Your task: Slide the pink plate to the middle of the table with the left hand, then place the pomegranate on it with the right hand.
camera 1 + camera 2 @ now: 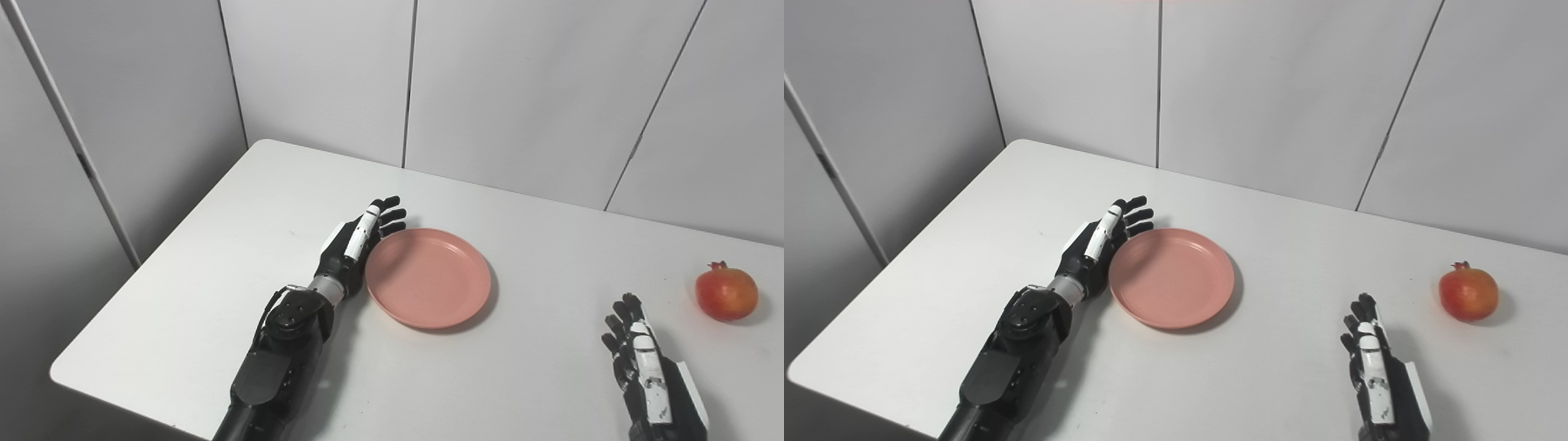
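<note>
Your left hand [355, 245] sits spread against the round pink plastic plate's [429, 277] left rim; right hand [643, 361], spread and empty, near the red pomegranate [726, 293] on the white bench [527, 380].

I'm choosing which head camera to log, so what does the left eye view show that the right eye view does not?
Only the left eye view cuts off the table's near-left corner less and sets the scene further right. Only the right eye view shows more table beyond the pomegranate. Both show the left hand open against the left rim of the empty pink plate, and the right hand open on the table, apart from the pomegranate.
</note>
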`<state>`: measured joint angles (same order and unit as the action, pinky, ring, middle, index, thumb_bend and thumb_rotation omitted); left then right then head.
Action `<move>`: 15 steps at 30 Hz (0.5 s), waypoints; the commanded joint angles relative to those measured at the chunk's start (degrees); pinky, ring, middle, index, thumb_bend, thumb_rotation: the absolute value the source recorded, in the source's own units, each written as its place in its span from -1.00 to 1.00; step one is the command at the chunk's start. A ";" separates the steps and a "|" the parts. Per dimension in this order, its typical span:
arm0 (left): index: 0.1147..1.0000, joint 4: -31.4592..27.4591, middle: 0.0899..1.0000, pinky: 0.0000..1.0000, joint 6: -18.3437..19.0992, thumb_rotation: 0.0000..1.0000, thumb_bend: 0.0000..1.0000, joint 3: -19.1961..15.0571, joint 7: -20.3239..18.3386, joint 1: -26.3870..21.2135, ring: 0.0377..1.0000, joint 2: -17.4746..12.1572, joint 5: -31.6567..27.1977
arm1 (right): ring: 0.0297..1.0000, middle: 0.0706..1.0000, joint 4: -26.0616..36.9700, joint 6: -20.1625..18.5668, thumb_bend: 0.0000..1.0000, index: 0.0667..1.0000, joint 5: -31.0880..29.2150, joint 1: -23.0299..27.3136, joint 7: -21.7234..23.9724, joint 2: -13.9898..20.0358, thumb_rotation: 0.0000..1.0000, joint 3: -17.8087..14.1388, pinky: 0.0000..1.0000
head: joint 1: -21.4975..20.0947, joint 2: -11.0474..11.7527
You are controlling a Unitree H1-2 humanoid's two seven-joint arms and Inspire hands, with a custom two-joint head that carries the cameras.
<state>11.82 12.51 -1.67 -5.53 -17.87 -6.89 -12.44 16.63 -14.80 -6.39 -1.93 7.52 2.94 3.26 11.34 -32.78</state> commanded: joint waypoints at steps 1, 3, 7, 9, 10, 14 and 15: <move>0.67 -0.45 0.71 0.69 1.82 1.00 -0.25 1.76 -1.35 -0.60 0.71 1.53 0.61 | 1.00 1.00 1.49 3.02 -0.59 1.00 -0.15 1.29 -0.26 -0.70 1.00 -0.01 1.00 | -0.27 -0.16; 0.67 -0.23 0.71 0.71 1.56 1.00 -0.24 2.33 -1.22 -0.80 0.72 1.98 1.05 | 1.00 1.00 1.71 2.68 -0.59 1.00 -0.11 1.30 -0.34 -0.92 1.00 -0.03 1.00 | -0.93 -0.51; 0.68 0.03 0.71 0.71 1.80 1.00 -0.24 3.06 -1.33 -1.24 0.73 2.73 1.68 | 1.00 1.00 2.14 2.04 -0.57 1.00 -0.51 1.31 -0.56 -1.37 1.00 -0.09 1.00 | -1.74 -0.93; 0.68 -0.09 0.72 0.71 2.13 1.00 -0.23 3.49 -1.46 -1.32 0.73 3.12 1.95 | 1.00 1.00 2.44 1.69 -0.57 1.00 -0.40 1.34 -0.66 -1.58 1.00 0.01 1.00 | -1.99 -1.12; 0.68 -0.18 0.71 0.70 2.27 1.00 -0.23 3.67 -1.44 -1.32 0.72 3.21 1.98 | 1.00 1.00 2.54 1.63 -0.58 1.00 -0.29 1.34 -0.70 -1.64 1.00 0.06 1.00 | -1.99 -1.12; 0.68 -0.34 0.71 0.69 2.51 1.00 -0.26 4.75 -0.98 -1.16 0.72 4.76 2.12 | 1.00 1.00 2.95 0.87 -0.61 1.00 -0.35 1.52 -0.88 -2.08 1.00 0.12 1.00 | -2.47 -1.47; 0.68 -0.41 0.72 0.69 2.37 1.00 -0.26 5.02 -0.78 -1.03 0.72 5.23 2.36 | 1.00 1.00 3.06 0.82 -0.61 1.00 -0.07 1.54 -1.11 -2.21 1.00 0.16 1.00 | -2.74 -1.63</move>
<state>11.56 12.69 1.80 -5.40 -18.12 -3.24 -10.53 17.30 -14.84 -6.25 -1.87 6.68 1.33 3.31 8.53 -34.45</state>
